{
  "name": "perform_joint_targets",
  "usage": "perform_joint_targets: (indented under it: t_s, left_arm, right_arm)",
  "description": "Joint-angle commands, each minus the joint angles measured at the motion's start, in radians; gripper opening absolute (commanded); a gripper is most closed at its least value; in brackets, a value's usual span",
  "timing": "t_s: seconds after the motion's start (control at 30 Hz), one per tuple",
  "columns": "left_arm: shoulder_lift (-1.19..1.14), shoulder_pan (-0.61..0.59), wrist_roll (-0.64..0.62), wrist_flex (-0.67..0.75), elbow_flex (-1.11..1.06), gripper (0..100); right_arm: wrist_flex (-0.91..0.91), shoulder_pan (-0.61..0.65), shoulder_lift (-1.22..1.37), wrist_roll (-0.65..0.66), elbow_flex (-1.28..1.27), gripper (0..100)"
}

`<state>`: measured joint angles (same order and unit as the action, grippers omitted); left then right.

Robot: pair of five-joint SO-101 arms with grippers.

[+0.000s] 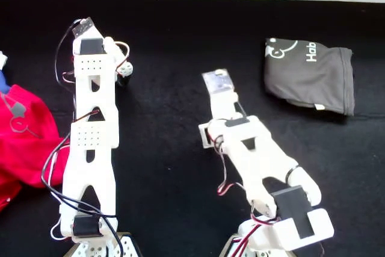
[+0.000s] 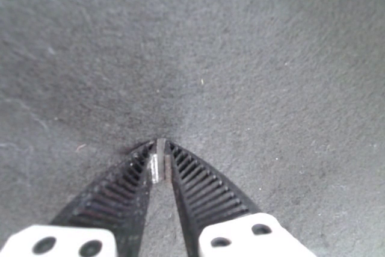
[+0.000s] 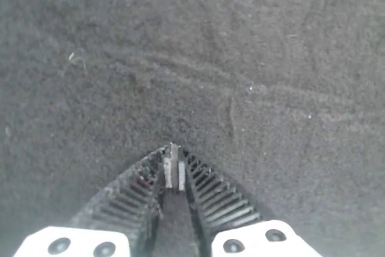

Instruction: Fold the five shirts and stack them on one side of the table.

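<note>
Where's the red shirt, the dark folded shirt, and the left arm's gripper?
red shirt (image 1: 30, 148), high view, on its crumpled middle.
dark folded shirt (image 1: 313, 79), high view, middle of the folded cloth.
left gripper (image 2: 160, 148), left wrist view, where its fingers meet.

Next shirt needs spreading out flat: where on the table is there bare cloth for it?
Bare black cloth runs along the far side, from beyond the red shirt across to the folded dark shirt, and down the lane between one arm and the other arm. Crowded: the red shirt's edge, the dark shirt's corner, the arm bases.
</note>
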<state>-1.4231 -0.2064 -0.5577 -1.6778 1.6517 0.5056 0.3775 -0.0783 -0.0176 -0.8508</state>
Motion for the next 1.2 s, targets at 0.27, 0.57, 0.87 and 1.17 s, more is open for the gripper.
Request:
perform_joint_targets:
  t_s: [0.27,0.57,0.87,1.17]
  left_arm:
    - [0.008,-0.015,-0.005,0.015,0.005,1]
    - [0.008,-0.001,-0.002,0.012,0.005,1]
    - [0.145,-0.044,0.295,-0.103,-0.036,1]
    - [0.693,-0.285,0.512,-0.103,-0.489,12]
  right_arm:
    - [-0.064,-0.010,-0.035,-0.025,-0.027,0.7]
    - [-0.111,-0.019,-0.033,-0.028,-0.035,0.7]
    - [-0.111,-0.016,-0.033,-0.026,-0.035,0.7]
    - [-0.111,-0.015,-0.031,-0.025,-0.035,0.7]
